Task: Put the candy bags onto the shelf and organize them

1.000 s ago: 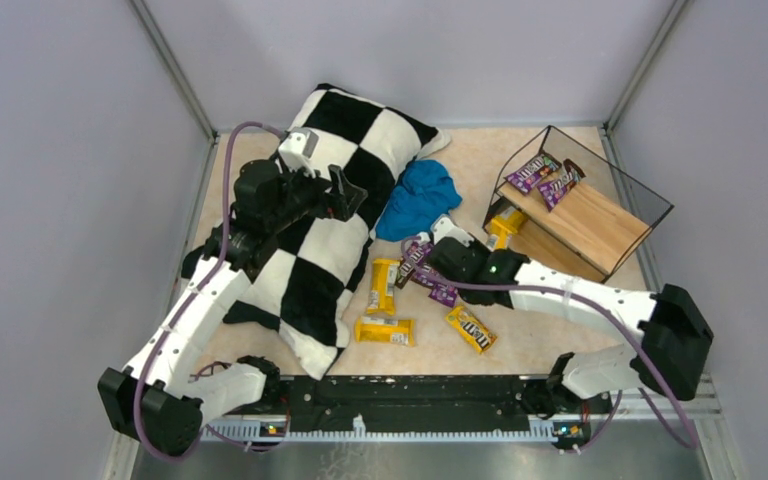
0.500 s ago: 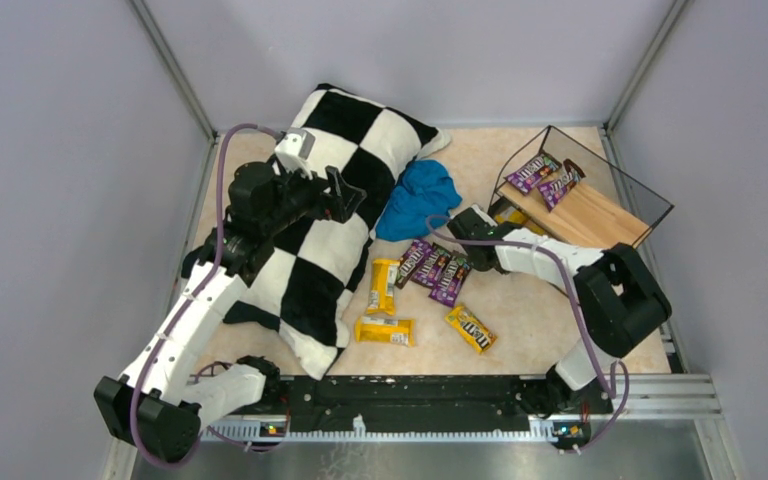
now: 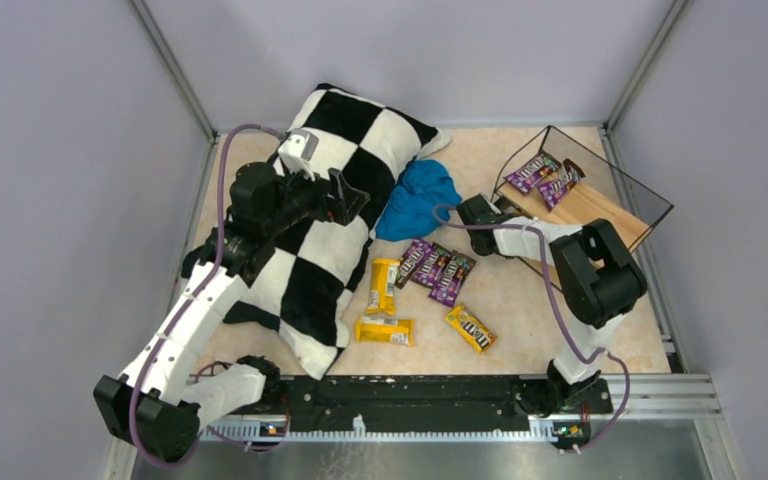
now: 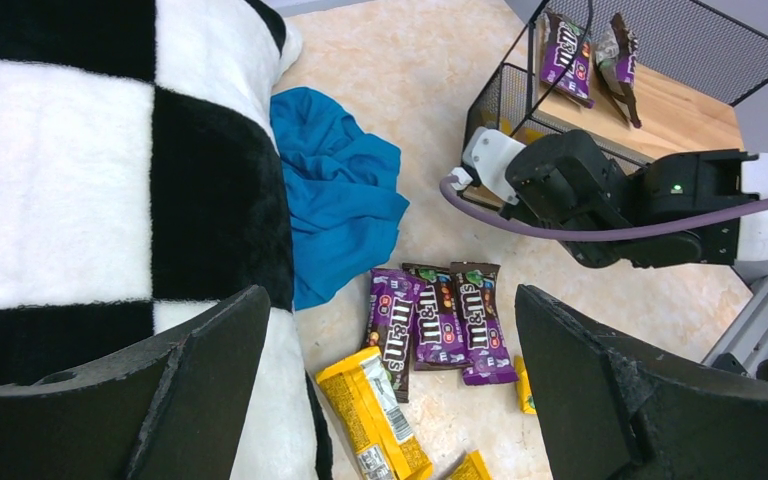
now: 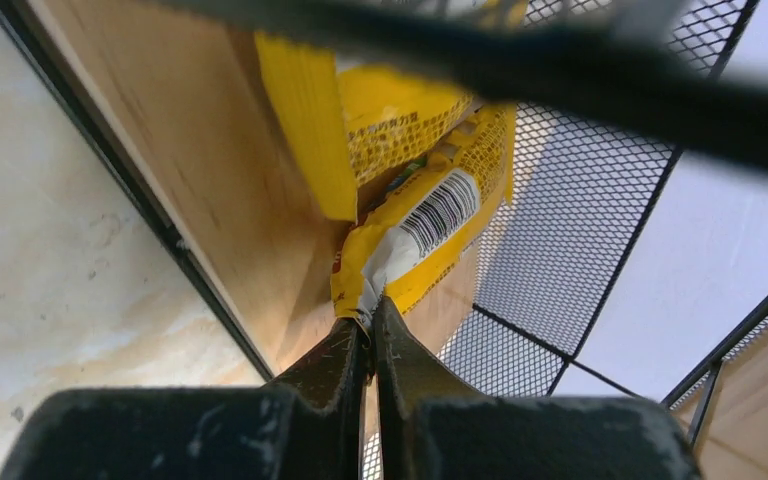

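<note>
The shelf (image 3: 600,215) stands at the back right, with two purple candy bags (image 3: 548,178) on its top board. My right gripper (image 3: 492,213) is at the shelf's lower tier, shut on the end of a yellow bag (image 5: 415,235) that lies inside on the lower board; another yellow bag (image 5: 310,120) is beside it. Three purple bags (image 3: 438,268) and three yellow bags (image 3: 384,285) (image 3: 384,330) (image 3: 470,328) lie on the table. My left gripper (image 3: 345,197) hovers open and empty over the pillow; its wrist view shows the purple bags (image 4: 435,320) below.
A black-and-white checkered pillow (image 3: 330,180) covers the left half of the table. A blue cloth (image 3: 418,197) lies between the pillow and the shelf (image 4: 680,110). Grey walls enclose the table on three sides.
My right gripper has moved from beside the purple bags up and right to the shelf's lower tier, carrying the yellow bag in. The left arm has barely moved.
</note>
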